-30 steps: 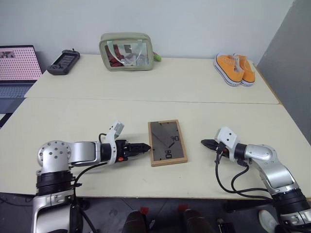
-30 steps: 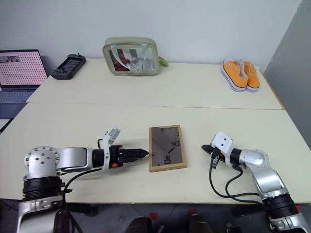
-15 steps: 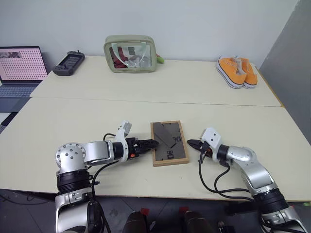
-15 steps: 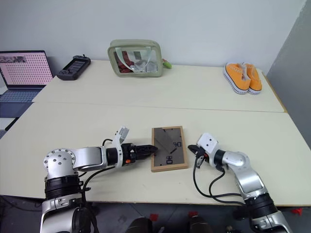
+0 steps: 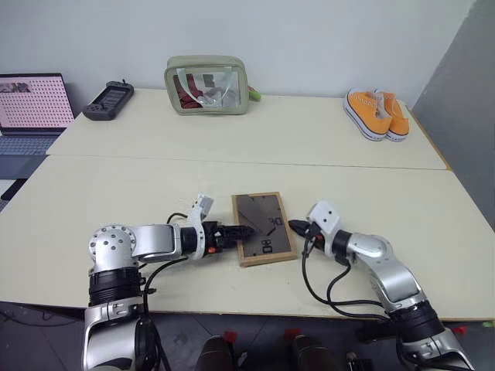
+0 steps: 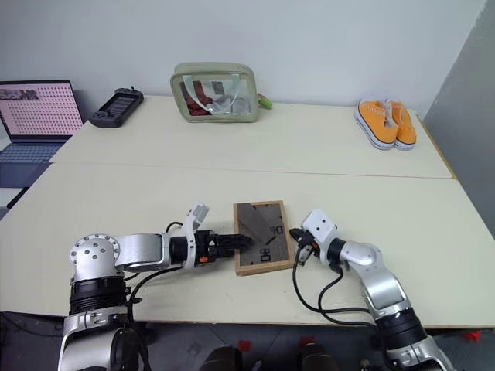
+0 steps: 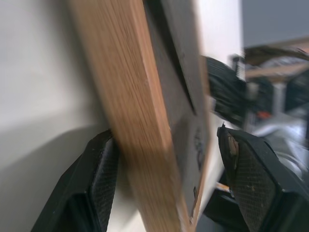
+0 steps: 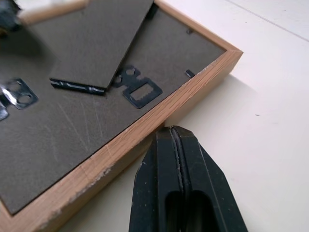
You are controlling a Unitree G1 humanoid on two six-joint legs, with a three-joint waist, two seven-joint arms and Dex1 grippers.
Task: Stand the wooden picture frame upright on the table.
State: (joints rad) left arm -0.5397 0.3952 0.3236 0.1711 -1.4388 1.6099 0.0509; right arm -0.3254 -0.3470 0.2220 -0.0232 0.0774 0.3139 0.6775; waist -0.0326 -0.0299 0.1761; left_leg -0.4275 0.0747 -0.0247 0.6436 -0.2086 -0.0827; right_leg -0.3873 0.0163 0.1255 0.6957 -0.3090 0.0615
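Bracing the wooden picture frame from both sides, I'm at the lifting step. It lies back-up near the table's near edge. My left gripper has its jaws apart, straddling the left rail; my right gripper, jaws together, presses the right rail. Next, I judge, close the left and tip the frame up. Far off, a green clear-windowed pouch holds red and pale items.

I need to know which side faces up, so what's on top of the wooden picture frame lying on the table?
The small light-wood picture frame lies with its dark back panel up, carrying a flat stand flap and metal hangers. Its picture side faces the pale cream table, hidden.
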